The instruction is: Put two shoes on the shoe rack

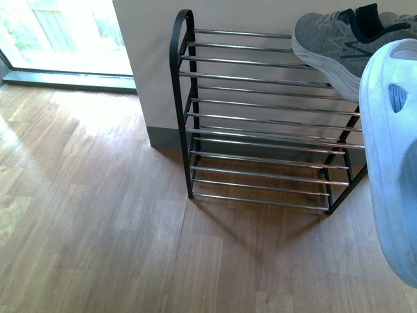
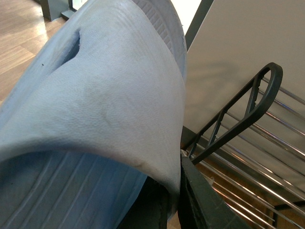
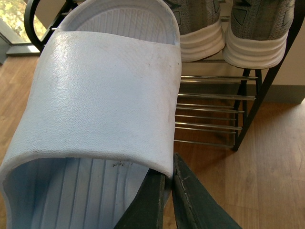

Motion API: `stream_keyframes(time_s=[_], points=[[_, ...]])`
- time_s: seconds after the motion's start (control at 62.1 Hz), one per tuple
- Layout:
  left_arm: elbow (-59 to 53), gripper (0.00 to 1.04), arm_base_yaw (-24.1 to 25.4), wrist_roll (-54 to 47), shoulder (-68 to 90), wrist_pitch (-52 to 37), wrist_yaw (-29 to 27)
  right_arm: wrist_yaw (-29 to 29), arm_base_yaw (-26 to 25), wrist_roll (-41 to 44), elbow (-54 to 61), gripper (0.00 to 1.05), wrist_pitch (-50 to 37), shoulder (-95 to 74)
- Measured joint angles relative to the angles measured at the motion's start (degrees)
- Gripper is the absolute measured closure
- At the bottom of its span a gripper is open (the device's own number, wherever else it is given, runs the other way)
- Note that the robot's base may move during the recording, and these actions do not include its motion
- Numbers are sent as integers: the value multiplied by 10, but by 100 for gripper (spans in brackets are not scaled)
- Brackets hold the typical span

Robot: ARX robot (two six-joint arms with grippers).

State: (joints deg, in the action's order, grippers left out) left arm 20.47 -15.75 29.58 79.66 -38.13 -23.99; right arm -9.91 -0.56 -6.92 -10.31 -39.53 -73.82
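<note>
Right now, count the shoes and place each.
4. Two grey sneakers on the shoe rack's top shelf; one blue slide in the left gripper's jaws, one in the right gripper's.

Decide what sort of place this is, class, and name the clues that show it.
Probably a home hallway or entrance: a shoe rack against the wall, grey sneakers on its top shelf, a wood-plank floor and a floor-level window.
</note>
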Motion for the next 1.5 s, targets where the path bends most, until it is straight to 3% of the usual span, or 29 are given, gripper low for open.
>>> stream_keyframes(time_s=[0.676,0.708,0.805,0.853,0.982,1.094,1.255,1.384,1.497], points=[[0,103,0,0,0,0,0,0,0,0,0,103,0,0],[0,103,0,0,0,0,0,-6,0,1,5,103,-27,-12],[0,103,0,0,0,0,0,-15,4,2,36,103,-212,-68],[0,103,0,0,0,0,0,-7,21,0,33,103,-231,-51],[0,103,0,0,0,0,0,32,75,-12,-2,103,-155,0],[0,103,0,0,0,0,0,88,167,-26,-69,103,-68,5],[0,103,0,0,0,0,0,151,256,-23,-169,103,-33,-38],[0,103,0,0,0,0,0,211,307,-1,-273,103,8,-116],[0,103,0,0,0,0,0,268,316,42,-372,103,35,-210]])
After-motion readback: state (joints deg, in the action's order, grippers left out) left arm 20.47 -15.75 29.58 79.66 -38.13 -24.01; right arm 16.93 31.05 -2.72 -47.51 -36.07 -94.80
